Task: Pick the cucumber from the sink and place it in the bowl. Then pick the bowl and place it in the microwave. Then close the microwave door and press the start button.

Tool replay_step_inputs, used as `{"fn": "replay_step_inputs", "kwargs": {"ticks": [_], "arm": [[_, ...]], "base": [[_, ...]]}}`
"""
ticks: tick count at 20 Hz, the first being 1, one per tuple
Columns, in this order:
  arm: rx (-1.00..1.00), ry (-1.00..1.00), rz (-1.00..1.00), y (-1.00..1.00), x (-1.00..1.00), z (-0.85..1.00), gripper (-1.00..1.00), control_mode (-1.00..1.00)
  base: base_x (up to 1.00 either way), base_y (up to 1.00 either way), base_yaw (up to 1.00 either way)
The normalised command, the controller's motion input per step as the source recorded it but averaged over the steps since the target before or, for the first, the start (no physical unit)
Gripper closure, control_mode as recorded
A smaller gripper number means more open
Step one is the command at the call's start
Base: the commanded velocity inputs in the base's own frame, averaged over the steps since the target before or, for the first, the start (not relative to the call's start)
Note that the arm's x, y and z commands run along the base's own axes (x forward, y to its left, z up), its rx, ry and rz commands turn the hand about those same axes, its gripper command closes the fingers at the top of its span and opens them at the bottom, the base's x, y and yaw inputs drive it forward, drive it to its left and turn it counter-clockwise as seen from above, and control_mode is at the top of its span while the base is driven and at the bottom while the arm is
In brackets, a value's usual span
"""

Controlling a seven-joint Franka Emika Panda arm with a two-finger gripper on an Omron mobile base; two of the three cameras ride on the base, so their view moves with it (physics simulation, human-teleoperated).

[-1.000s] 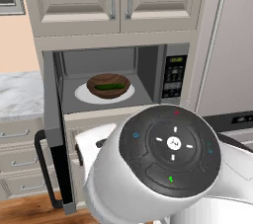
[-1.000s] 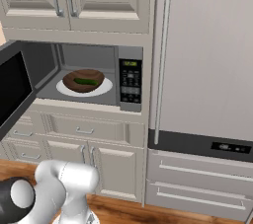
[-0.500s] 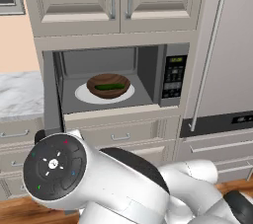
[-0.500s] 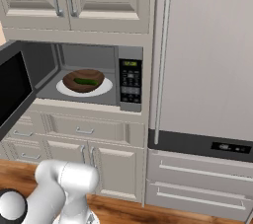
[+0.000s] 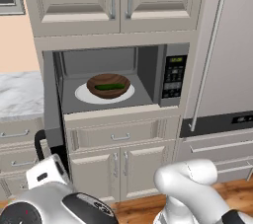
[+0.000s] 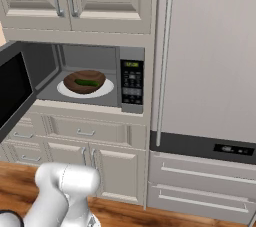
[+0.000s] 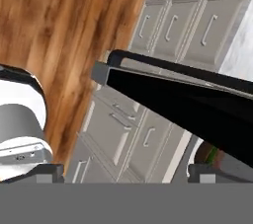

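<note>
Cucumber lies inside the bowl, dark green strip across the brown wood; also seen in right base view. Bowl sits on the white turntable plate in the microwave cavity, approx centre of the plate. Button panel at 3 o'clock from the bowl, w/ lit display on top. Microwave door hangs open, swung out at 9 o'clock of the cavity; black glass faces the right base cam. In hand view the door crosses the frame as a dark slab, its black handle along the upper edge, drawers beyond. Gripper is low, near the door, jaws spread wide, nothing between them. Fridge at 3 o'clock of the microwave.
</note>
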Motion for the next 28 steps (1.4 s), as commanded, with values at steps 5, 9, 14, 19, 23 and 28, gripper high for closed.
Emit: {"fn": "replay_step_inputs", "kwargs": {"ticks": [5, 9, 14, 19, 23, 28], "arm": [[-0.12, -0.27, 0.0, 0.84, -0.01, -0.02, -1.0, -1.0], [-0.05, -0.11, -0.07, 0.52, 0.5, -0.17, -1.0, -1.0], [-0.02, -0.07, -0.11, 0.19, 0.68, -0.49, -1.0, -1.0], [-0.01, -0.06, -0.13, 0.18, 0.63, -0.41, -1.0, -1.0], [0.01, -0.01, -0.1, -0.09, 0.46, -0.13, -1.0, -1.0], [0.15, -0.02, -0.04, -0.75, 0.05, 0.0, -1.0, -1.0]], "base": [[0.0, 0.0, 0.0], [0.0, 0.0, 0.0], [0.0, 0.0, 0.0], [0.0, 0.0, 0.0], [0.0, 0.0, 0.0], [0.0, 0.0, 0.0]]}}
